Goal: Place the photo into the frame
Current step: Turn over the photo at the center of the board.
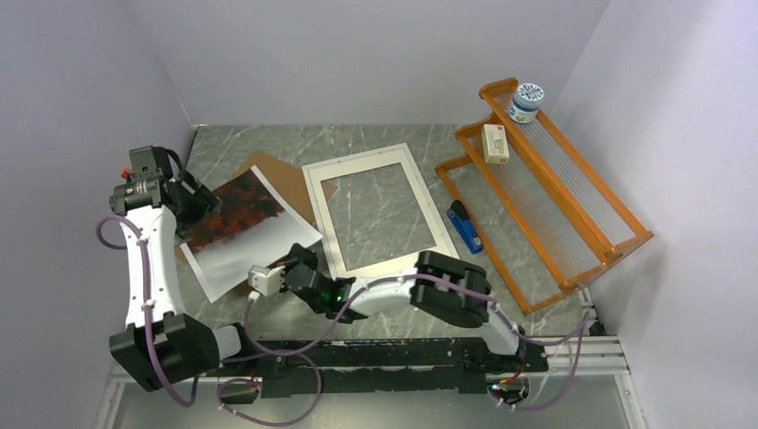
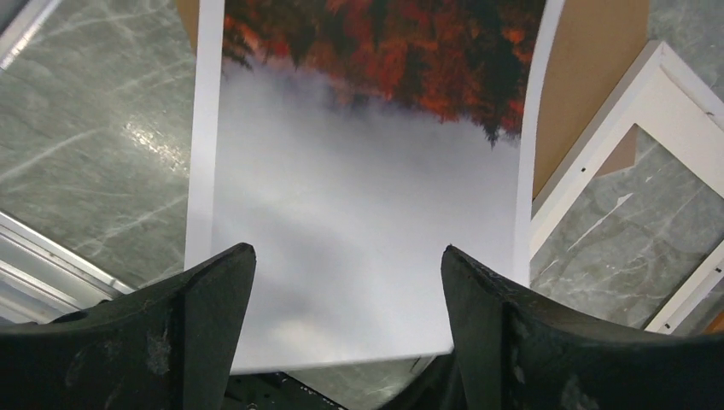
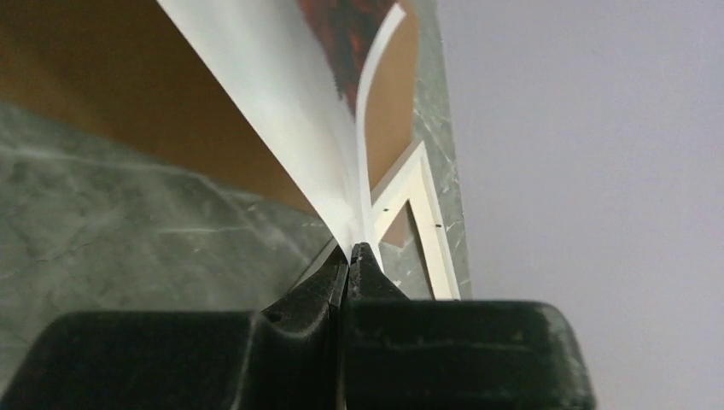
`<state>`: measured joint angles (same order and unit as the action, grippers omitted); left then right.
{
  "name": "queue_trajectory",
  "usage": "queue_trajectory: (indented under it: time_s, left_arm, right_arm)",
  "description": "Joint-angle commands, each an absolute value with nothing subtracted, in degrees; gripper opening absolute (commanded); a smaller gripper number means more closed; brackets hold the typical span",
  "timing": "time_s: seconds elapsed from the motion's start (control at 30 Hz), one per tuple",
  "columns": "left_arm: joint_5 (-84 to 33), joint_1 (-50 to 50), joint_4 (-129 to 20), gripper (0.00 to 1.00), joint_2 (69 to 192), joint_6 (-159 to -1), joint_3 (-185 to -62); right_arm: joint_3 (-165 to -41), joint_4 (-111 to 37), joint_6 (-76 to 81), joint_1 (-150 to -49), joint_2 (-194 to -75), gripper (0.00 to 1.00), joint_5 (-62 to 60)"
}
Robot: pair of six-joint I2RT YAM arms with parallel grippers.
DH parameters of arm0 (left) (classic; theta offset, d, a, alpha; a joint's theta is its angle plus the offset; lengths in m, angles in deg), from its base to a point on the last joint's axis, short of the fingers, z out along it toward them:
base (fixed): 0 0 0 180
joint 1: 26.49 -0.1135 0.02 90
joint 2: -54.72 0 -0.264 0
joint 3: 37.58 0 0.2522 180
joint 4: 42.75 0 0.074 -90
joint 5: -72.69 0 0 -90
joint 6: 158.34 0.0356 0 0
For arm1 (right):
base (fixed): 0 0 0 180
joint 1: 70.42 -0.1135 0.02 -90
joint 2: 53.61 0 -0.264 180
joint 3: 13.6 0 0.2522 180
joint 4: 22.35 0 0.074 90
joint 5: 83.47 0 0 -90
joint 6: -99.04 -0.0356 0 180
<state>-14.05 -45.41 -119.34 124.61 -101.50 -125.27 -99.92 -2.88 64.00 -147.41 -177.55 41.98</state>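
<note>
Jaws on your right gripper (image 3: 350, 252) are pinched tight on the white border of the large glossy photo (image 1: 241, 228), misty grey over red-orange foliage, with that near edge curled up. Your left gripper (image 2: 348, 256) is spread wide above the print, holding nothing. The photo lies partly on a plain brown backing board (image 1: 277, 174), just left of the thin silvery-white rectangular frame (image 1: 325, 223), which lies flat on the table.

Both my left arm (image 1: 147, 259) and right arm (image 1: 384, 295) wear white shells, chunky black joints and looping purple cables (image 1: 101, 231); a green light (image 1: 337, 292) glows at the right wrist, and the black fingers (image 2: 201, 329) of my left gripper (image 2: 348, 249) look scuffed
</note>
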Motion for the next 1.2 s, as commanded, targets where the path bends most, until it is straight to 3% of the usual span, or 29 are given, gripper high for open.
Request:
queue_trajectory:
  time_s: [0.0, 0.23, 0.6, 1.03, 1.17]
  left_arm:
    - [-15.0, -46.2, -122.7, 0.86, 122.9, -99.1, -130.8]
    - [-22.2, -46.1, -125.7, 0.85, 123.9, -95.4, -137.9]
    - [-30.5, -46.2, -127.9, 0.83, 127.4, -91.0, -149.3]
    - [-37.1, -46.2, -126.9, 0.8, 127.5, -90.6, -152.2]
    - [-41.4, -46.1, -118.9, 0.86, 121.3, -88.7, -147.2]
  right_arm:
    - [-102.7, -14.6, 51.5, -146.5, -167.9, 0.0, 37.8]
    - [-109.1, -39.6, 37.3, -142.8, -160.5, 0.0, 20.6]
    - [-119.4, -61.3, 27.3, -138.9, -159.3, 0.0, 2.6]
    - [-110.9, -53.5, 15.5, -131.8, -152.9, 0.0, -10.7]
    - [-105.5, -50.4, 14.6, -130.0, -149.9, 0.0, -11.6]
